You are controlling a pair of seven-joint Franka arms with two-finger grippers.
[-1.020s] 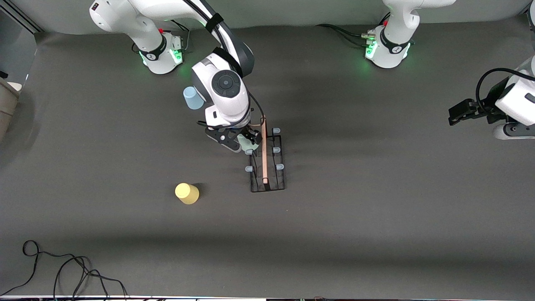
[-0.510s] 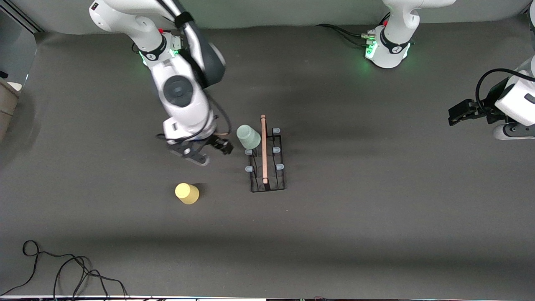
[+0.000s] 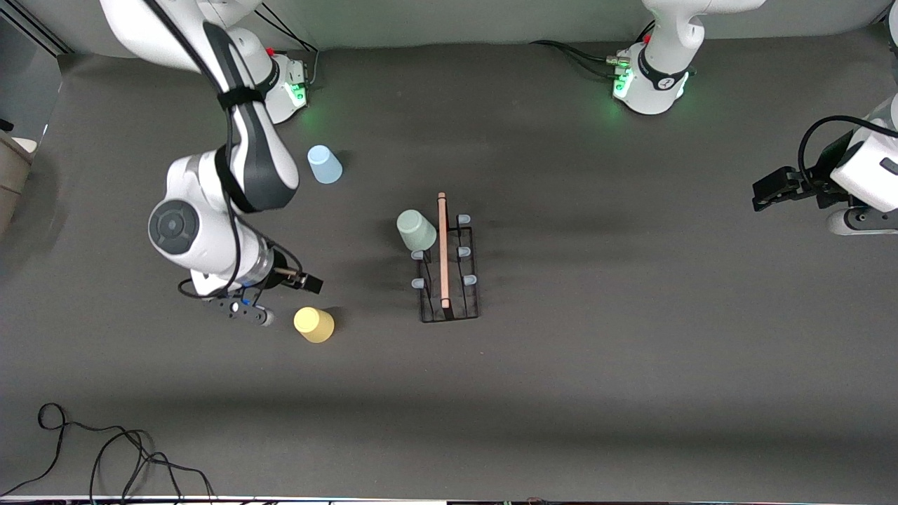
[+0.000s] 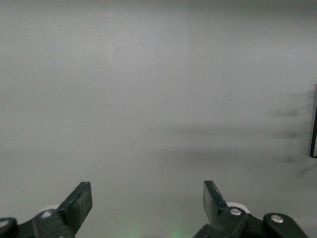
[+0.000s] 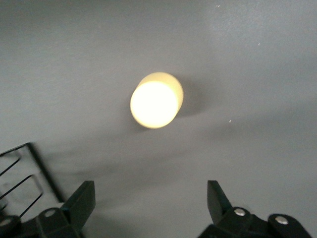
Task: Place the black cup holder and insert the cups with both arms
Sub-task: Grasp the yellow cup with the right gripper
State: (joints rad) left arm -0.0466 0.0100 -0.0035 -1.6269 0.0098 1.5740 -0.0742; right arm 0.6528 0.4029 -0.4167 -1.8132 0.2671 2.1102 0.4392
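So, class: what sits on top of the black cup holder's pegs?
One pale green cup, upside down, covers a peg of the black cup holder; that peg is hidden. The other five blue-grey tips stand bare.

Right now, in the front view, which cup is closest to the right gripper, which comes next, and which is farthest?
From the right gripper:
1. Yellow plastic cup, right beside it on the table.
2. Light blue plastic cup, toward the right arm's base.
3. Pale green-grey plastic cup, on the black wire rack.

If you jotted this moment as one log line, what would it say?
right gripper: open, beside yellow cup | left gripper: open, waiting | green cup: on rack peg | blue cup: on table
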